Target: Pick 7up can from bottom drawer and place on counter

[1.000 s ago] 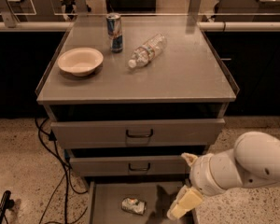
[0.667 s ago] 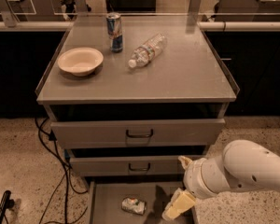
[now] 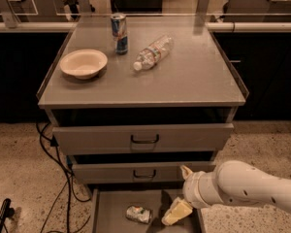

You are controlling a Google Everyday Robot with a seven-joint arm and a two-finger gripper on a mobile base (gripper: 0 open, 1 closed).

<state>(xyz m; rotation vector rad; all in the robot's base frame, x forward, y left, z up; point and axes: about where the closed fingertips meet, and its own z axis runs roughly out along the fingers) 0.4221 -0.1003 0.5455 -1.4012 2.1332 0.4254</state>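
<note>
Compared with 1 second earlier, the gripper (image 3: 180, 192) sits further left. The white arm (image 3: 242, 188) has swung in from the right, and the gripper now hangs over the right part of the open bottom drawer (image 3: 110, 208). The 7up can (image 3: 138, 214) is where it was, lying on its side on the drawer's flat floor, roughly in the middle. So the gap between gripper and can has shrunk because the arm moved, not the can.

The jaws stand wide apart and hold nothing. The lower finger (image 3: 176, 212) points down and left, near the can's right end but apart from it. The upper finger (image 3: 185, 171) is up beside the lower of the 2 drawer fronts (image 3: 144, 173).

For the task this looks like the tail of the reach, and the pick itself is not yet begun. The gripper seems to need a little more travel to the left, and some turning or lowering, before the can lies between the 2 fingers. As it stands, only the lower finger is at the can's level. The can is dented and on its side, so a nudge from that finger could well roll or skid it across the smooth floor.

Up on the counter (image 3: 194, 84) there are a bowl (image 3: 83, 63), a tall can (image 3: 119, 33) and a water bottle (image 3: 153, 52). All 3 are toward the back and left, so the front and right look like the easy places to put the can.
</note>
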